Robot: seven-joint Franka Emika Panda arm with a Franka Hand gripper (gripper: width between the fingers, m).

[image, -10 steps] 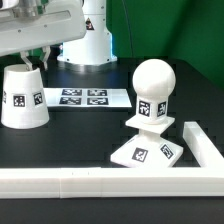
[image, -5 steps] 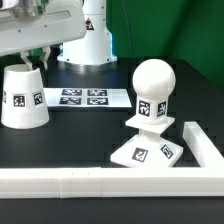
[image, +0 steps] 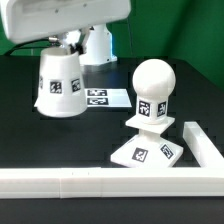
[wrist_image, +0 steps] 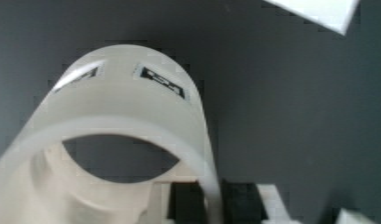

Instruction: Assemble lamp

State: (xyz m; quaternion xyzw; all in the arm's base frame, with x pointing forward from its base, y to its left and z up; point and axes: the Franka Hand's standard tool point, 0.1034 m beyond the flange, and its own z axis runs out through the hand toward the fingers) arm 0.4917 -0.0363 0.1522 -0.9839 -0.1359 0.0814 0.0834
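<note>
The shade [image: 59, 83] hangs clear of the dark surface [image: 60, 145], carried by the gripper [wrist_image: 217, 196] at the exterior view's left, far side, in front of the marker board [image: 104, 98]. Its long axis stands upright, the wide mouth facing down. The bulb [image: 154, 88] is already seated on the square base [image: 146, 147], and this pair lies to the exterior view's right of the shade and nearer the camera, just behind the long white rail [image: 90, 181]. The exterior view shows the fingers at the shade's top, below the arm's body. The wrist view shows the fingers [wrist_image: 190, 198] pinching the shade's rim, one inside, one outside.
</note>
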